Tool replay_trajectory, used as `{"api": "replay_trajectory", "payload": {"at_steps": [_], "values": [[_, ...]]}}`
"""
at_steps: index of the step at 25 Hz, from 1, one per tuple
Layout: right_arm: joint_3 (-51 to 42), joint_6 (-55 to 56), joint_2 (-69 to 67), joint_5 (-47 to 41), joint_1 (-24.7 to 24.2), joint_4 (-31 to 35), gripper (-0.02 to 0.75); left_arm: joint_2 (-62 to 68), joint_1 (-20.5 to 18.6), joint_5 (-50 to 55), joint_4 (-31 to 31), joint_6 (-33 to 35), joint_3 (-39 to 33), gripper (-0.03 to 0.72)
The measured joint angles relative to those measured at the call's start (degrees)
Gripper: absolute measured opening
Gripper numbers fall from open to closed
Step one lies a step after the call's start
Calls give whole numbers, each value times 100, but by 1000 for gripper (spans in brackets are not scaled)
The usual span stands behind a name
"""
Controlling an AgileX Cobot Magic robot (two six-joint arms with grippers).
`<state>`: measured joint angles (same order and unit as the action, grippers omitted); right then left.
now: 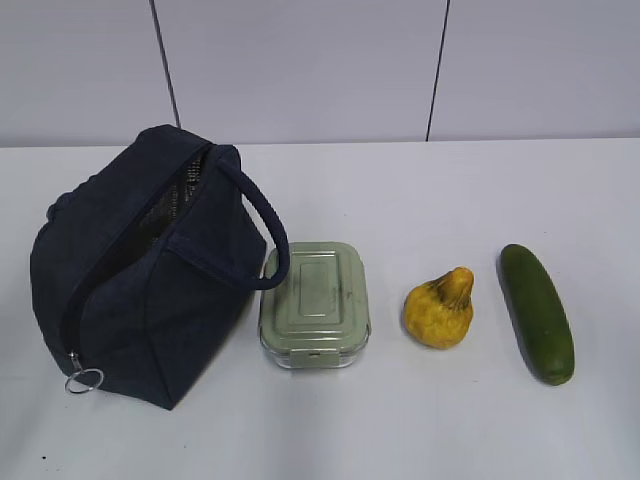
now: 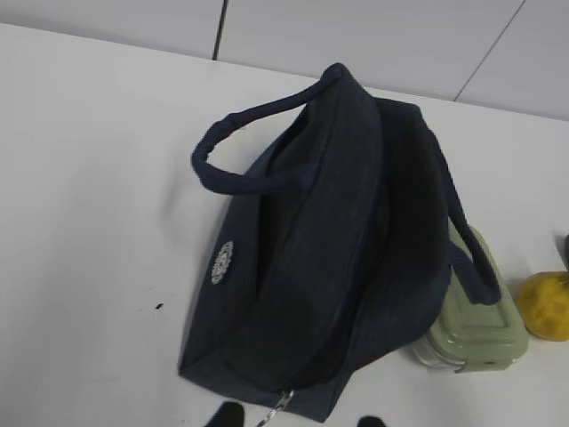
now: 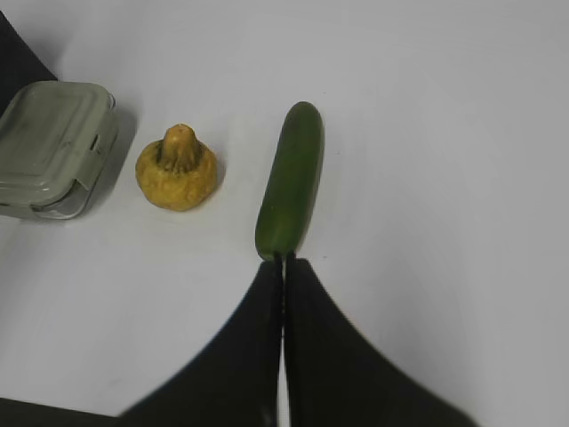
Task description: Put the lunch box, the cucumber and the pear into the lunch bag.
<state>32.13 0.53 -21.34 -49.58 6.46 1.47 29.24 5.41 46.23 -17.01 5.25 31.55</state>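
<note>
Navy fabric is what we notice first: the lunch bag (image 1: 150,285) sits on the left of the white desk (image 1: 430,430), its zipper partly open along the top so a bit of dark, mesh-like inside shows, with the silver ring pull (image 1: 84,380) hanging at the near bottom corner. Just beside it, and touched by one loop handle (image 1: 262,232), we've got the lunch box (image 1: 315,304) with its sage-green lid. Further right is the pear (image 1: 440,308), then the cucumber (image 1: 537,311), apart from each other. Our right gripper (image 3: 284,260) has its fingers pressed together, tip well above the table. Only two dark tips of the left gripper (image 2: 298,416) show near the bag, set apart.
</note>
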Motion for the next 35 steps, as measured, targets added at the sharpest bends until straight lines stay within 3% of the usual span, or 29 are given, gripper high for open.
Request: {"api": "replay_trajectory", "payload": {"at_steps": [5,6,10,12,19,29,32,35], "values": [[0,-336,-1188,367,0,339,120,1220,0,-378,-848,1132,230,246],[0,-366,-1387,392,0,377,133,1401,0,-426,-851,1244,344,246],[93,-616,-2217,404,0,454,307,2148,0,-495,-603,1437,982,247],[220,-729,-2567,404,0,523,340,2592,0,-407,-528,1511,1305,248],[764,-884,-3632,494,0,666,358,4252,0,401,-485,2029,2140,255],[1228,-1238,-4478,574,0,1093,358,4803,0,402,-481,2396,2260,277],[1248,-1250,-4598,727,0,1106,358,4951,0,394,-657,2564,2260,205],[1253,-1228,-4771,857,0,1106,358,5002,0,307,-890,2783,2260,44]]}}
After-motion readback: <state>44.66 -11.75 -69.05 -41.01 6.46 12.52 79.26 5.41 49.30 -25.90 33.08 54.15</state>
